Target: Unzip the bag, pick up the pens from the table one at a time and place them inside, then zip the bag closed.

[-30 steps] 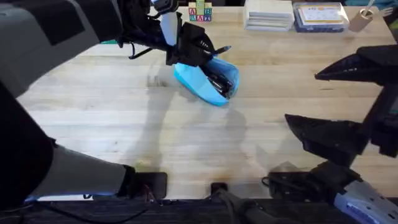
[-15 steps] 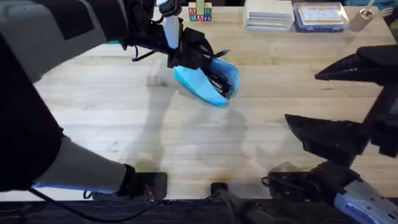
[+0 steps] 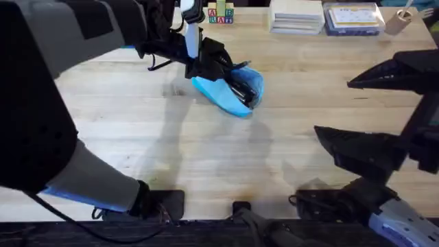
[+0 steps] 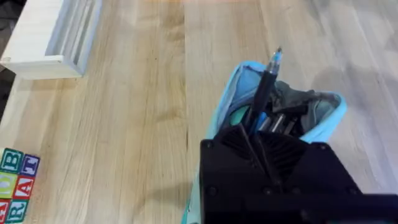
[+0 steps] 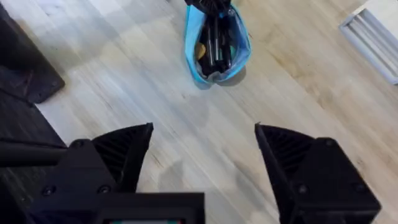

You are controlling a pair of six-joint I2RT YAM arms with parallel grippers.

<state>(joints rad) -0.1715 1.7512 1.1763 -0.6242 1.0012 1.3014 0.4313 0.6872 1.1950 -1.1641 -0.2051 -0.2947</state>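
Left gripper (image 3: 214,56): down at the bag's mouth, clamped on a pen (image 4: 266,81) that stands tilted, tip out of the opening.
Right gripper (image 5: 202,149): fingers spread wide, nothing between them, well apart from the bag.
Bag (image 3: 230,89): open on the table (image 3: 137,137), far middle; right wrist view looks into it, dark pens (image 5: 216,40) lying inside.
Lettering: toy blocks (image 4: 15,183) near the bag, letters B, A, R, T readable.
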